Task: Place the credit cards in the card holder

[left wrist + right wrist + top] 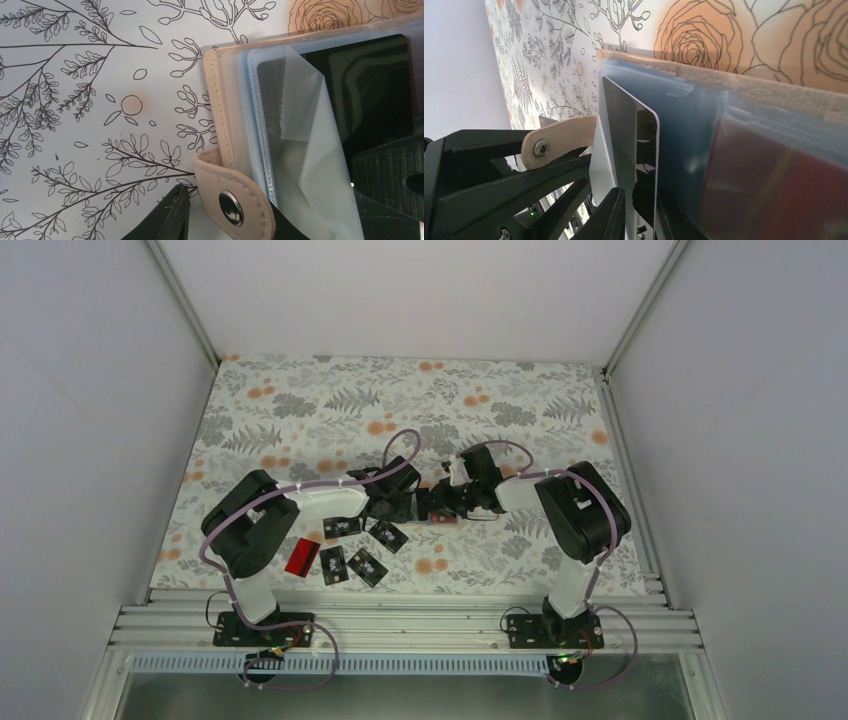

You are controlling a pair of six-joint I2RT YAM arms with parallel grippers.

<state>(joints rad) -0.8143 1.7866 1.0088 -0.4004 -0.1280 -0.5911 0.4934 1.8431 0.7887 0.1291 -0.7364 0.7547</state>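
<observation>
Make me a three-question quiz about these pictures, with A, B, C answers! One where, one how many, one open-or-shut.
1. Where is the red card? A) beside the left arm B) far from both arms C) hanging in the air
2. How many black cards lie loose in the top view? A) one B) four C) eight
3. The card holder is: A) snapped shut B) open C) torn in half
Answers: 1 A, it lies by that arm. 2 B, four show near the red one. 3 B, strap unsnapped, pockets showing.
</observation>
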